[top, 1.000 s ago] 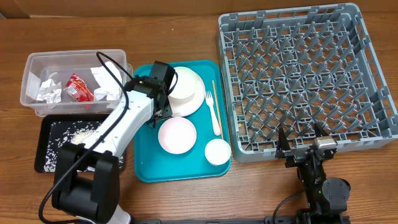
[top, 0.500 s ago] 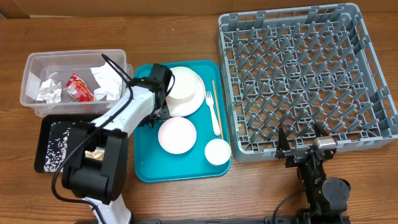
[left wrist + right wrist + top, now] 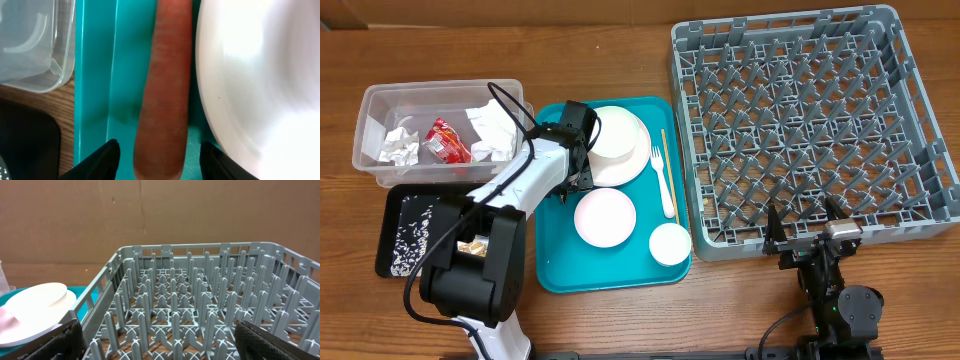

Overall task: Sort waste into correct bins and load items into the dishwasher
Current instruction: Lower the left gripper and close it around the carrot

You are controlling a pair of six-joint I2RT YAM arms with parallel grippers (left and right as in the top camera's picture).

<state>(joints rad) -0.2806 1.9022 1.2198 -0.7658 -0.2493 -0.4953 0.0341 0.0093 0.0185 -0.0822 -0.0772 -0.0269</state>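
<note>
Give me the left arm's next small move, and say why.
Probably close the left gripper on the carrot. In the left wrist view its open fingers straddle the carrot's near end, which lies on the teal tray close beside a white dish. A slight descent first may help, since only the fingertips flank it.

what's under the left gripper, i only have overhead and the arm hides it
observer: a carrot, lying flat on the tray.
operator: has it got hold of it
observer: no, the left gripper is open, one finger on each side of the carrot's near end, with a gap on both sides.
operator: room on the plate side
observer: tight. The carrot runs right along the plate rim; I can't tell if they touch.
</note>
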